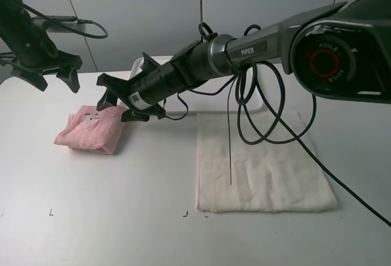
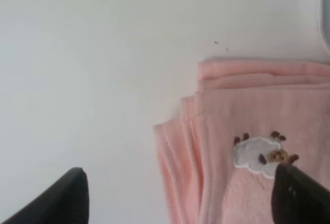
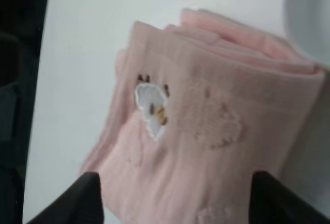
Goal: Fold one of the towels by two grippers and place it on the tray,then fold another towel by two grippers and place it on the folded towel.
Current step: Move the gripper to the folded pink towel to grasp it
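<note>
While the pink towel (image 1: 91,130) lay folded on the white table (image 1: 122,229), just off the front left corner of the tray (image 1: 145,65) and not on it, the right gripper (image 1: 121,104) hung over the towel's right edge. Its jaws were spread and held nothing. The left gripper (image 1: 56,81) hovered higher, behind the towel to the left, also wide open and empty. A white embroidered patch (image 3: 150,105) faced up on the fold. The cream towel (image 1: 263,162) lay flat on the table to the right, well apart from the pink one. The tray sat at the back, largely hidden by the right arm (image 1: 244,49).
</note>
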You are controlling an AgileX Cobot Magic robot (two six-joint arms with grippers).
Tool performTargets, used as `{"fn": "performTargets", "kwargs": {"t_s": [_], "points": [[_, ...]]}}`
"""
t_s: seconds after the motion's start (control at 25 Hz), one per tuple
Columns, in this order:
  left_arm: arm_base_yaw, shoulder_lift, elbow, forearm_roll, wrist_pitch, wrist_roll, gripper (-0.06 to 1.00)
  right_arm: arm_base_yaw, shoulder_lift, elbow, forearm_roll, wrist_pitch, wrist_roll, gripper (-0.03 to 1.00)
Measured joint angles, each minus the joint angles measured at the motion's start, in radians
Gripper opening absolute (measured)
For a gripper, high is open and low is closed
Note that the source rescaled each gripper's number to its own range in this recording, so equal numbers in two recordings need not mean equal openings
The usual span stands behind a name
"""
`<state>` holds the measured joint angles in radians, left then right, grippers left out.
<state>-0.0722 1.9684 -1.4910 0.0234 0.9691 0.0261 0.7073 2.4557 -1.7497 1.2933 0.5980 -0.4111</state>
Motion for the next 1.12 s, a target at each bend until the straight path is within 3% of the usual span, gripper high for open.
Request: {"fn": "performTargets", "kwargs": {"t_s": [0.12, 0.4, 0.84, 0.92, 1.0, 1.08, 1.12], "points": [[0.000, 0.000, 0.000, 0.000, 0.000, 0.000, 0.91, 0.002, 0.000, 0.000, -0.052, 0.003, 0.045, 0.64], [0.000, 0.000, 0.000, -0.004, 0.000, 0.000, 0.91, 0.023, 0.035, 0.000, -0.048, -0.034, 0.062, 0.73], [0.000, 0.000, 0.000, -0.004, 0.000, 0.001, 0.91, 0.068, 0.055, 0.000, -0.002, -0.116, 0.062, 0.69], [0.000, 0.000, 0.000, -0.004, 0.000, 0.001, 0.91, 0.074, 0.061, 0.000, 0.001, -0.123, 0.062, 0.60], [0.000, 0.000, 0.000, -0.004, 0.000, 0.001, 0.91, 0.076, 0.066, 0.000, 0.001, -0.126, 0.048, 0.38], [0.000, 0.000, 0.000, -0.004, 0.002, 0.001, 0.91, 0.076, 0.068, 0.000, 0.001, -0.126, 0.021, 0.10], [0.000, 0.000, 0.000, -0.004, 0.002, 0.001, 0.91, 0.076, 0.068, 0.000, 0.001, -0.126, 0.014, 0.07]]}}
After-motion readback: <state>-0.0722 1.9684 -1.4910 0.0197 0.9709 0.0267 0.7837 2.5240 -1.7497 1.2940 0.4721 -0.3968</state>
